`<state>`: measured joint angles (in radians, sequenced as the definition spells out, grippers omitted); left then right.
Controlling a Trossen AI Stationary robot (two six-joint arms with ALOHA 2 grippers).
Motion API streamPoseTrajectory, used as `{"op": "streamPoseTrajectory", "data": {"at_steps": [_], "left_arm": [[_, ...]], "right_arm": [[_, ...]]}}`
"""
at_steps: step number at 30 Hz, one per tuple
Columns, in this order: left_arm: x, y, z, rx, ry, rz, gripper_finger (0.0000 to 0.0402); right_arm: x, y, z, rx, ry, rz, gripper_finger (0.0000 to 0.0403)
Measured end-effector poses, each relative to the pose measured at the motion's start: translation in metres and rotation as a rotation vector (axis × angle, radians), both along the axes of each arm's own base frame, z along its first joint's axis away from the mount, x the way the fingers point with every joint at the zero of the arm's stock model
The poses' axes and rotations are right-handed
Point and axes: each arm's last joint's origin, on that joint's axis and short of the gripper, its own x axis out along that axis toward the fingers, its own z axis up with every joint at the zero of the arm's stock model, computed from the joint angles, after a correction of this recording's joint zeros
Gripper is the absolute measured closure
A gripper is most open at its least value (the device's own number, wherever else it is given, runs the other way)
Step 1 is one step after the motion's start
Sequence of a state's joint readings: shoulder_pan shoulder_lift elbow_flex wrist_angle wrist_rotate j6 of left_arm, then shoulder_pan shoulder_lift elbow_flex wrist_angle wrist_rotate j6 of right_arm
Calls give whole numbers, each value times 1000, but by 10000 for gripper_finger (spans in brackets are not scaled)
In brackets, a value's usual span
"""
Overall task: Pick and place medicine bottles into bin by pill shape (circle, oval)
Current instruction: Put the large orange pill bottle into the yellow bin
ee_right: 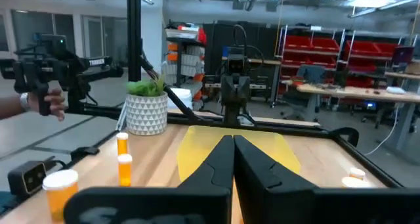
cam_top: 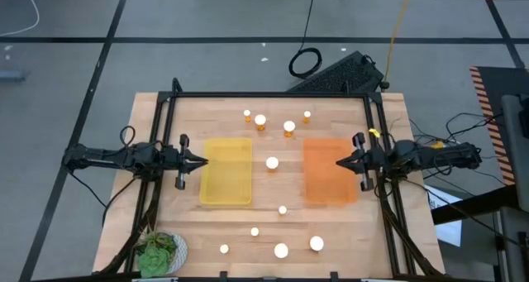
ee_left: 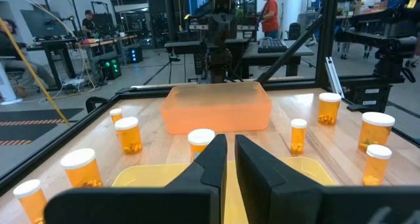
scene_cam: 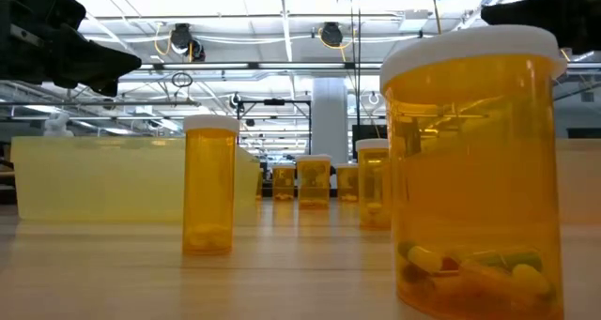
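From above, the yellow tray (cam_top: 226,171) and orange tray (cam_top: 328,171) flank a central bottle (cam_top: 272,162), others scattered around it. Left gripper (cam_top: 203,160) hovers at the yellow tray's outer edge, right gripper (cam_top: 340,160) over the orange tray; wrist views show both pairs of fingers together, holding nothing

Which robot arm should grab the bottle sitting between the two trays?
Either, but the left looks slightly better: the bottle stands a little nearer the yellow tray, where the left pincer hovers. The right pincer is over the orange tray. Both look shut.
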<state>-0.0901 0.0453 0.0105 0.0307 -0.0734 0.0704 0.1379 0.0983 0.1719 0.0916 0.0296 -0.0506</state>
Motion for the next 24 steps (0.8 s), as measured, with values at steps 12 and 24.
{"op": "streamPoseTrajectory", "data": {"at_steps": [12,24], "left_arm": [[0,0,0,0,0,5,366],[0,0,0,0,-2,5,366]], "right_arm": [[13,1,68,72,107,-29,403],[37,1,126,164,305,-145,403]]}}
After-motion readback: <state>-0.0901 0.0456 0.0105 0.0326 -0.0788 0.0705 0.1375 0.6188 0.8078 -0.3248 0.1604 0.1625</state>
